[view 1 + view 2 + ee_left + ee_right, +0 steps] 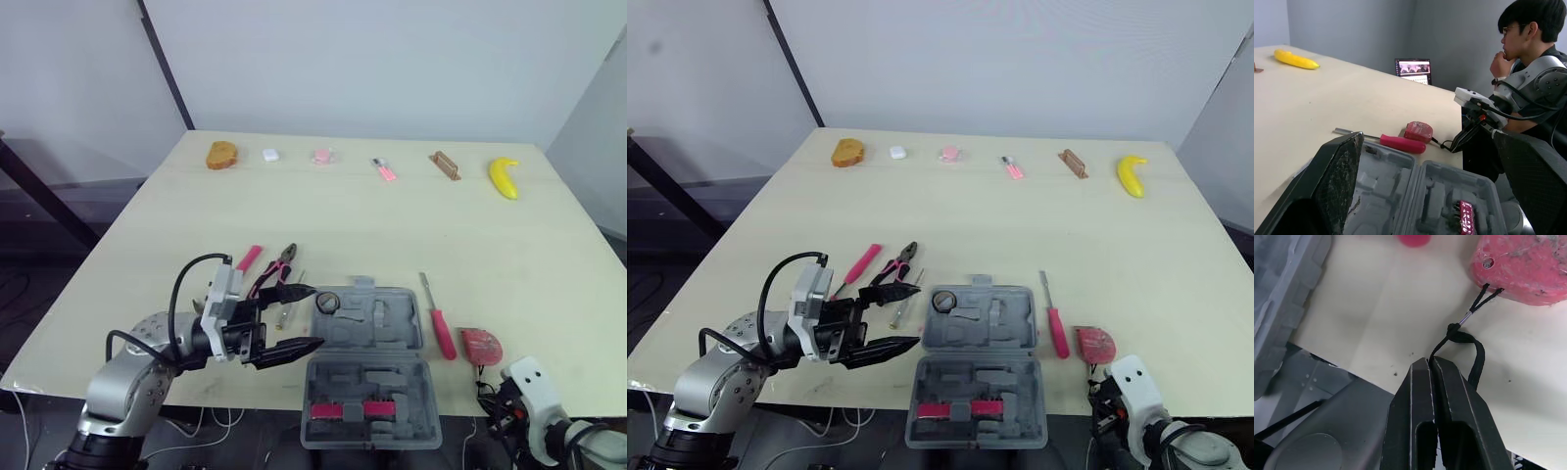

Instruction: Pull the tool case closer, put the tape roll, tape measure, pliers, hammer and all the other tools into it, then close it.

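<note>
While the tool case (392,328) lies open, the right gripper (1429,361) addresses the tape measure (481,345) just right of the case.
Its fingers are pressed together at the black strap (1476,352); whether the cord is pinched cannot be told. The left gripper (315,315) stands spread wide and empty just left of the case, whose far-left corner holds the tape roll (326,302). Advisably, confirm the pinch, lift slowly against swinging, then lower into a free recess.

Here's the left arm (132,377), left of the tool case (402,313): rounded silver-grey shell, black cables looping over, white wrist block, left gripper (918,313) of two tapered black fingers; right arm (534,384), right of it: white wrist housing, black wiring.
</note>
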{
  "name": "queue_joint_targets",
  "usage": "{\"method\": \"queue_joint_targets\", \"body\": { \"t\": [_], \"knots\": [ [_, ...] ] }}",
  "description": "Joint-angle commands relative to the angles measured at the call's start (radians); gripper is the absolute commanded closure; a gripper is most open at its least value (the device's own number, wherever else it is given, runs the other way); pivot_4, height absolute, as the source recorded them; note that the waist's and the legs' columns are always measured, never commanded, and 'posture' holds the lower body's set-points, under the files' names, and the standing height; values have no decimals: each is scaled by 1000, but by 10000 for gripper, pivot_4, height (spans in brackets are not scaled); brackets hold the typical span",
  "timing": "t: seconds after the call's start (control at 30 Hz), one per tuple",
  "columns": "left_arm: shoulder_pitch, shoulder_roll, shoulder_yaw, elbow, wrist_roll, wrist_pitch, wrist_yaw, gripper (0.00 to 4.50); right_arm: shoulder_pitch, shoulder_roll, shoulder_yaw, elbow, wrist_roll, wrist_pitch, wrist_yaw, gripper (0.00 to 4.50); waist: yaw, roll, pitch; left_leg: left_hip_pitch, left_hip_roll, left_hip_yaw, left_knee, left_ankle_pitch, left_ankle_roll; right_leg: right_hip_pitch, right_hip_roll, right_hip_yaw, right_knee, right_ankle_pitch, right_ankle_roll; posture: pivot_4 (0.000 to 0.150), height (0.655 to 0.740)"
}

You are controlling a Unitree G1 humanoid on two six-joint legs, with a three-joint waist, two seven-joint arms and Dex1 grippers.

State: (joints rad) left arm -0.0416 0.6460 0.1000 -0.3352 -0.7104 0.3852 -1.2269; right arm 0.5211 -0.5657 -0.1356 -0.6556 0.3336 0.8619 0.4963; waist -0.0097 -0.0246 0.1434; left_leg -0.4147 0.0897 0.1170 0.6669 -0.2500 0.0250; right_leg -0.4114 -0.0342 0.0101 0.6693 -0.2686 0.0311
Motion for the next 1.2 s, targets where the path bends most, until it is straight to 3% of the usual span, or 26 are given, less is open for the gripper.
{"method": "queue_joint_targets", "body": {
  "t": [0.03,0.17,0.3,0.33,0.37,0.53,0.67,0.9,1.2],
  "knots": [
    [-12,10,-7,-30,-9,-3,-7,0,12,-32,-36,-12,41,5,50,43983,0,0,0,0,0,0,0,0,0,0,0,0,0,0,0,1500,7400],
    [-17,10,-11,-30,-12,1,-4,0,36,-146,-104,-63,122,-18,211,31680,1,0,0,0,0,0,0,0,0,0,0,1,0,0,0,1500,7400],
    [-22,12,-15,-33,-19,5,-4,0,-14,-263,-274,-94,292,-41,413,12342,-2,0,0,0,0,-1,1,0,0,1,0,0,0,1,1,1500,7400],
    [-26,11,-17,-32,-19,3,-8,0,-41,-294,-303,-84,332,-50,467,9281,-3,0,1,0,0,0,1,0,0,1,0,1,0,1,2,1500,7400],
    [-28,11,-18,-32,-25,6,-11,0,-78,-333,-309,-59,332,-79,510,2085,-3,0,1,1,0,0,1,0,0,1,0,1,0,1,2,1500,7400],
    [-31,19,-17,-41,-42,16,-27,0,-266,-491,-165,150,174,-283,642,860,2,-1,1,0,-1,-1,1,0,0,1,1,1,0,1,1,1500,7400],
    [-18,33,-1,-44,-54,19,-33,0,-408,-535,-18,321,64,-422,719,860,4,-1,2,0,-1,-1,1,0,0,1,1,0,-1,1,2,1500,7400],
    [68,64,57,-50,-57,-10,-55,0,-597,-479,204,590,-108,-663,802,860,-1,0,2,0,-1,0,1,0,0,1,1,1,-1,1,2,1500,7400],
    [164,76,95,-10,-17,-76,-87,0,-716,-402,294,764,-218,-808,800,860,5,2,3,0,0,4,2,0,0,1,0,1,0,1,2,1500,7400]
  ]
}}
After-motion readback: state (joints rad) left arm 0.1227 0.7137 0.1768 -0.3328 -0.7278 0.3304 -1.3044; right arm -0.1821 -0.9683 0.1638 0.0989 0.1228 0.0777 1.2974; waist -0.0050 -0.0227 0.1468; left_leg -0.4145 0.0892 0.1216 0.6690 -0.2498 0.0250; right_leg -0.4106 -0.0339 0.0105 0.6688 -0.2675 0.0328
